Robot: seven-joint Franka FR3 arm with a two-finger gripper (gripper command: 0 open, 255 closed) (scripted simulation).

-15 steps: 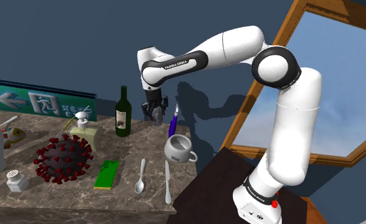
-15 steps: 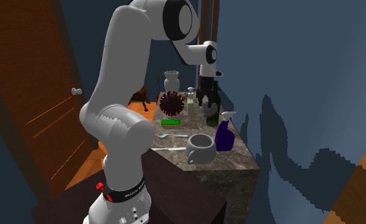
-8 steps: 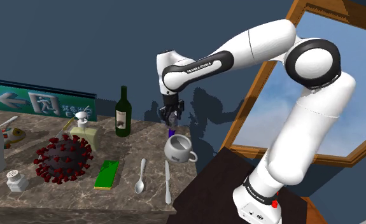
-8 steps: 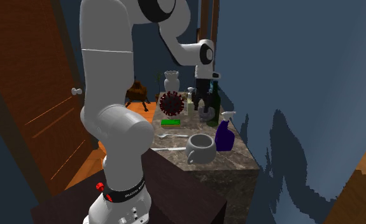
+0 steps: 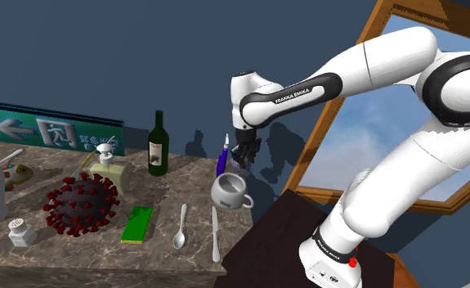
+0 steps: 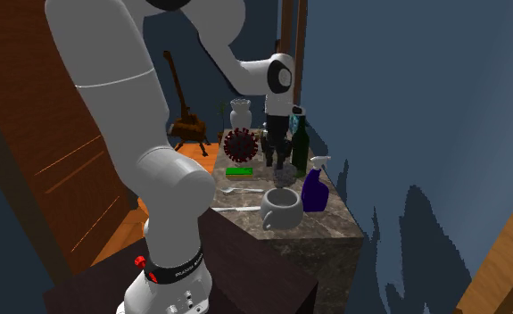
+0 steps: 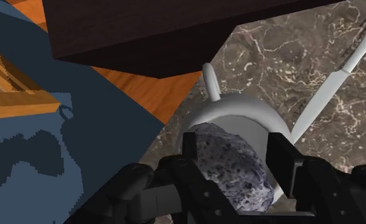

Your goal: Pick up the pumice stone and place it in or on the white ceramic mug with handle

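The pumice stone [image 7: 229, 164] is a grey, speckled lump clasped between my two black fingers [image 7: 189, 147]. My gripper [image 7: 235, 156] is shut on it and hangs just above the white mug [image 7: 242, 109], whose handle [image 7: 210, 79] points away toward the table edge. In the shoulder view the gripper [image 5: 241, 155] sits over the mug [image 5: 229, 193] at the counter's right edge. In the second exterior view the gripper [image 6: 283, 166] hovers a short way above the mug [image 6: 281, 207].
A purple spray bottle [image 5: 222, 160] stands right behind the mug. A knife [image 5: 215, 233], a spoon [image 5: 180, 227] and a green sponge [image 5: 137, 222] lie to the shoulder view's left. Farther left are a wine bottle [image 5: 158, 146] and a spiky red virus model [image 5: 82, 204]. The marble counter edge [image 5: 241, 229] is close by.
The arm has swung toward the shoulder view's right, from beside the wine bottle to above the mug, carrying the stone and dropping lower.
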